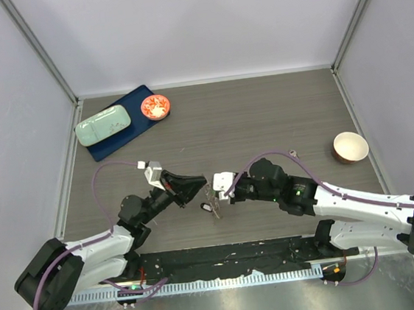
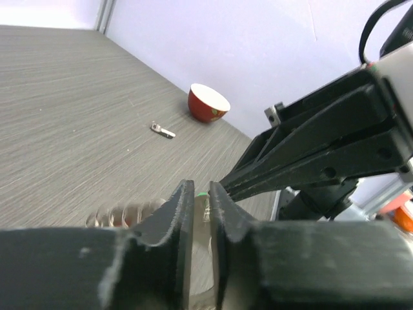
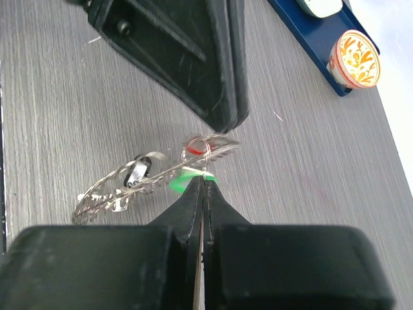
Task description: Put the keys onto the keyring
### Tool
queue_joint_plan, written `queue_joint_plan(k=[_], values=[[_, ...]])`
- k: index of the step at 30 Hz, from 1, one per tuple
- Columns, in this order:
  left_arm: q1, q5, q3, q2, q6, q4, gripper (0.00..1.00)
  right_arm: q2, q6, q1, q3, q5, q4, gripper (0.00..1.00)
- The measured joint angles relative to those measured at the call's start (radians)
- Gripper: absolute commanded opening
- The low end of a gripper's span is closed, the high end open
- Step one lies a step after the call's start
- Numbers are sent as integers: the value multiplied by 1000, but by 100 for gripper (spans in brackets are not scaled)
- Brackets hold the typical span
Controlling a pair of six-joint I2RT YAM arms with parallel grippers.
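Grey wood-grain table (image 1: 262, 119), pale walls on three sides, metal posts in the back corners. Upper left of the top view: blue tray (image 1: 132, 135) w/ a pale green case (image 1: 103, 125) and a small orange-patterned dish (image 1: 156, 107). Red bowl (image 1: 350, 146), cream inside, sits at right, well apart from the action.

Centre frame, both arms meet tip to tip. From above, the keyring (image 1: 210, 199) is only a glinting smudge under the tips, and only one key, black-headed, can be read there.

Right wrist view sorts it out. The right gripper (image 3: 203, 188) is pressed fully together on the green-tag key (image 3: 184, 181). The ring runs off to the lower left, blurred. The red-tag key (image 3: 193, 147) is just under the tip of the left gripper (image 3: 224, 121); touching or not, can't tell.

In the left wrist view, the left gripper's jaws stand a thin crack apart, w/ a sliver of green in the gap. Whether anything's pinched, can't tell. The ring is a blur at low left, partly cut off by the fingers. Only this view clearly shows a small silvery piece (image 2: 162, 130) lying on the table near the bowl.
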Motion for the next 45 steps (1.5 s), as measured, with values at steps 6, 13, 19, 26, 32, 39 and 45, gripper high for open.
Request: queue_joint_plan(k=[6,13,19,26,32,39,45], values=[[1,-33,-35,-25,-18,57,37,-2,-43,4,5,30,-75,1],[1,2,-39,-74,40,-11,44,2,-105,4,80,39,-220,1],[1,97,55,-127,229,-229,50,16,-149,4,172,28,-309,1],[2,212,130,-127,435,-397,52,28,-179,4,191,6,-379,1],[2,308,166,-71,570,-493,52,32,-207,4,198,6,-428,1],[7,399,231,35,673,-521,49,68,-223,5,226,-10,-463,1],[9,461,283,86,719,-540,37,80,-233,6,232,-18,-474,1]])
